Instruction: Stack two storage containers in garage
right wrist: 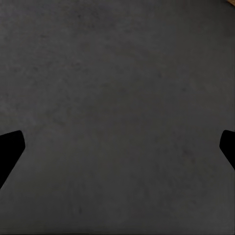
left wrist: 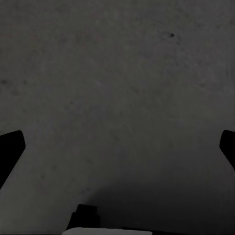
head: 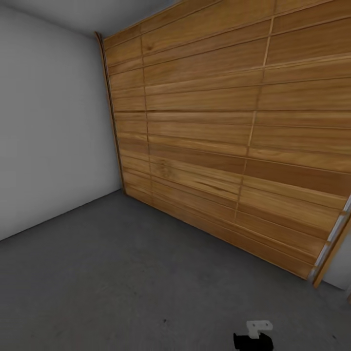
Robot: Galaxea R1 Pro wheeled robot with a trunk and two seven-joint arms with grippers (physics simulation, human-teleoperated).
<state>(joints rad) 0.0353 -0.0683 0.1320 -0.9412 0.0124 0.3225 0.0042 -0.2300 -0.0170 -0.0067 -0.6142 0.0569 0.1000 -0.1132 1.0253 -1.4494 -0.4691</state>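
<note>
Facing the wooden slatted garage door (head: 234, 131) across dark grey rough concrete floor (head: 122, 273). Left hand (left wrist: 117, 147) and right hand (right wrist: 117, 147) spread wide, empty. Boxes, judging by the task: likely light, stiff, best gripped by a wall.

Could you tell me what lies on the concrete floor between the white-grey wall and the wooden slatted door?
In the head view, the dark grey rough concrete floor between the white-grey wall and the wooden slatted door is bare.
</note>
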